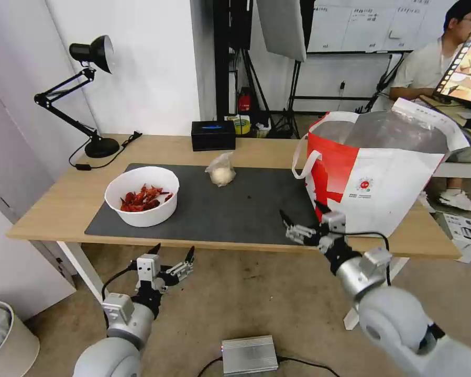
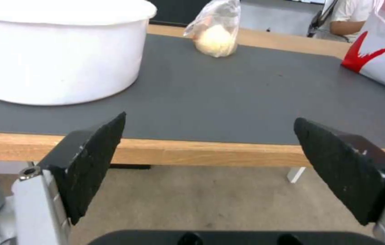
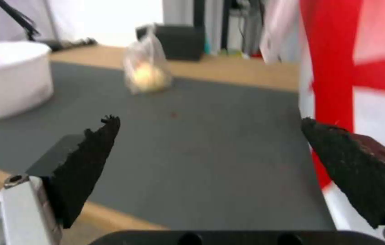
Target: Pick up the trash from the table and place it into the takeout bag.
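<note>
head view puts the right gripper (image 1: 301,217) nearest the work: spread wide and empty at the near edge of the dark grey mat (image 1: 256,209), close beside the takeout bag (image 1: 382,178). from it the small clear bag (image 1: 221,171) lies ahead and leftward near the mat's far edge, upright. left gripper (image 1: 172,254), also wide and empty, hangs just in front of the table's near edge, on the near side of the white bowl (image 1: 142,196) on the mat's left end.

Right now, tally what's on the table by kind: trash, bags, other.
Trash: 2, the white round bowl of red shells and the small clear bag with whitish lump
Bags: 1, the takeout bag
Other: 2, the black desk lamp and the black rectangular box
Total: 5
</note>
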